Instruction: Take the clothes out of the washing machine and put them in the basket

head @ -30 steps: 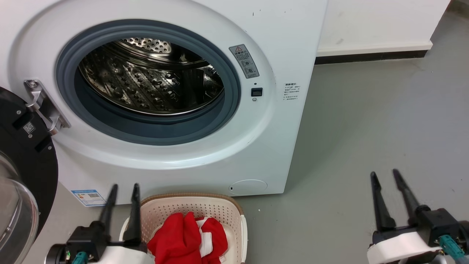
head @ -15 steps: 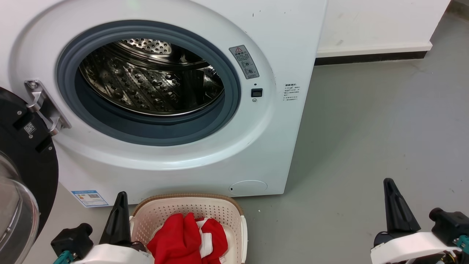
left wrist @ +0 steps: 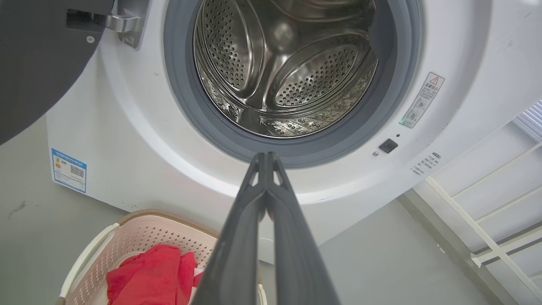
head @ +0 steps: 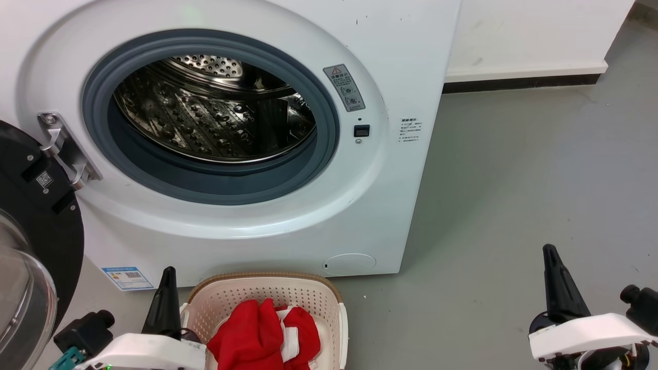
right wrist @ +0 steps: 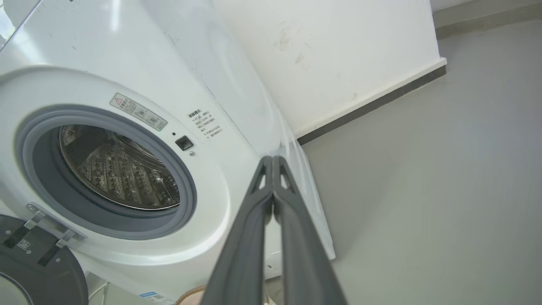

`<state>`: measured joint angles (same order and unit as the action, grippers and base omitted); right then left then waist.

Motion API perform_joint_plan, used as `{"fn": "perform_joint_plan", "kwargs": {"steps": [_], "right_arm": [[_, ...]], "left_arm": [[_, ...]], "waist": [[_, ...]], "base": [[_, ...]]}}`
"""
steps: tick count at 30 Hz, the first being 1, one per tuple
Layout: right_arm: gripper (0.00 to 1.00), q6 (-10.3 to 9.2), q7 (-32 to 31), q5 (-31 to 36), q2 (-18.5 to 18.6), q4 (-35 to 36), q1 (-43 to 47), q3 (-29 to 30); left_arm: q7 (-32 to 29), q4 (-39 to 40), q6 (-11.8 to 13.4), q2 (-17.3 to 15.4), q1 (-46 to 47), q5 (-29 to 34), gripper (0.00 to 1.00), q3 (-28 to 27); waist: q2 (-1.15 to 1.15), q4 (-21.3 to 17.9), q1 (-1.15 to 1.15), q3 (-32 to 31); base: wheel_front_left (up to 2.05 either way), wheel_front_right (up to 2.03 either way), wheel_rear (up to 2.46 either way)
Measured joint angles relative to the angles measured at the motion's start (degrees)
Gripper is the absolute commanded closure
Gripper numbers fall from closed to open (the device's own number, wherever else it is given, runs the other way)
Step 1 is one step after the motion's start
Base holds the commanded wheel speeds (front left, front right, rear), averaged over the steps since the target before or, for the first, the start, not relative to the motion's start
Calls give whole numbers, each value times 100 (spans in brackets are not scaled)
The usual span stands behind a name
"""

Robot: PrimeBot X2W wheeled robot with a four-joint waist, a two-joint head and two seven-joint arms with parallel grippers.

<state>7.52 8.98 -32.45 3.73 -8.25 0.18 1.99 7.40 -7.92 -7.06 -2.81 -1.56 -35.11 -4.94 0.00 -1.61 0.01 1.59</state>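
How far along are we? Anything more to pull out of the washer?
Done: the red-and-white clothes lie in the basket, and the drum of the washing machine looks empty as far as it shows. In hand: nothing; the left hand and right hand are both shut, holding nothing. Left: apparently nothing to move.

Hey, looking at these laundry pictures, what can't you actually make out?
Basket: its near half and part of the red clothes are cut off by the head view's bottom edge.
Drum: its front floor is hidden behind the grey door seal in the head view.
Warning sticker: print too small to read.
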Motion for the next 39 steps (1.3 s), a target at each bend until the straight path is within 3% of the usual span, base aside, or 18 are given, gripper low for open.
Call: {"fn": "perform_joint_plan", "kwargs": {"steps": [39], "right_arm": [[100,-1,-662,-3129,51,-287,-266,83]], "left_arm": [[-704,-318,-9,-1,390,-2885,100,-83]], "waist": [[0,65,0,-56]], "base": [[0,0,0]]}}
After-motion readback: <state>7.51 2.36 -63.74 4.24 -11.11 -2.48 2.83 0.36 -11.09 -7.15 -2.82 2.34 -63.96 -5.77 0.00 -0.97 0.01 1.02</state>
